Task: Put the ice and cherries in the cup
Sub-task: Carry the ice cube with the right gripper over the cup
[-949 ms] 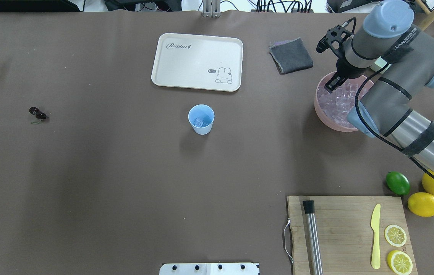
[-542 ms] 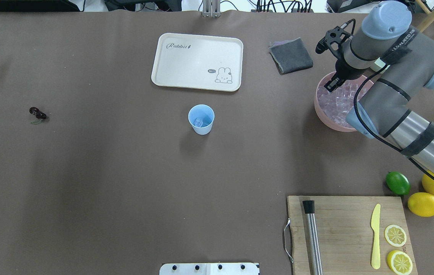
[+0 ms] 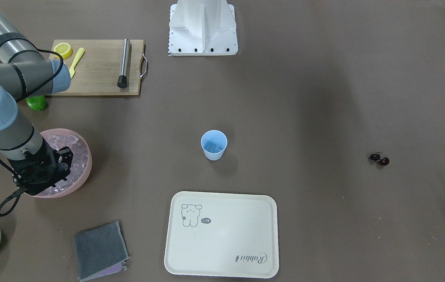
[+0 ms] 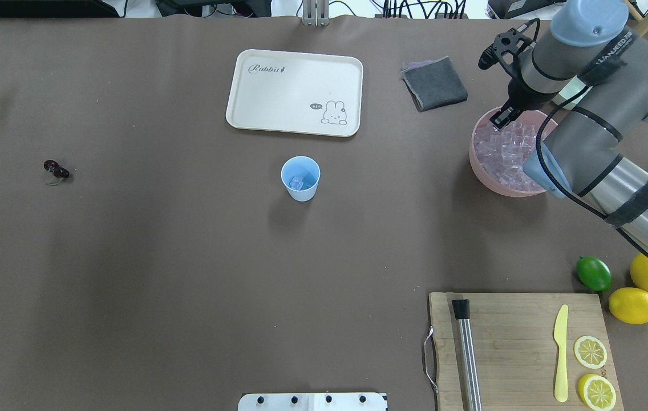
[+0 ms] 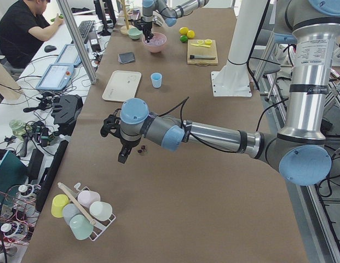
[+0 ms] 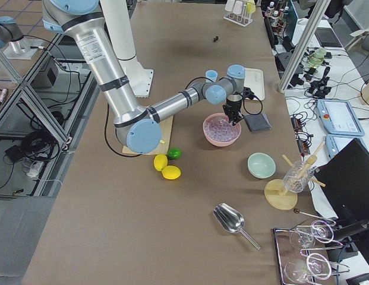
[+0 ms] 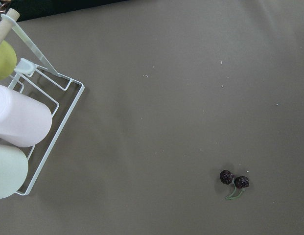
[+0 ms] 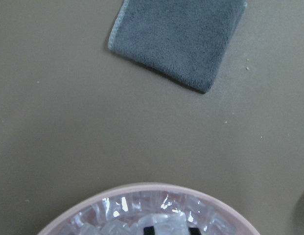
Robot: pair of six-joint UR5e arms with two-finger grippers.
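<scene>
The light-blue cup (image 4: 300, 178) stands mid-table with one ice cube (image 4: 296, 182) in it; it also shows in the front view (image 3: 214, 145). A pink bowl (image 4: 481, 171) at the right holds many ice cubes (image 4: 506, 149). My right gripper (image 4: 501, 119) hangs over the bowl's far side. In the right wrist view its dark fingertips (image 8: 150, 230) flank a clear cube (image 8: 166, 224). The cherries (image 4: 57, 169) lie far left on the table, and show in the left wrist view (image 7: 234, 180). My left gripper (image 5: 123, 156) hovers near them; I cannot tell if it is open or shut.
A cream tray (image 4: 295, 91) and a grey cloth (image 4: 434, 83) lie at the far side. A cutting board (image 4: 518, 342) with muddler, knife and lemon slices, a lime (image 4: 594, 273) and lemons sit front right. A cup rack (image 7: 14, 122) is near the cherries.
My right gripper has risen and shifted slightly toward the bowl's far rim. The cup, the cherries and the bowl have not moved.
</scene>
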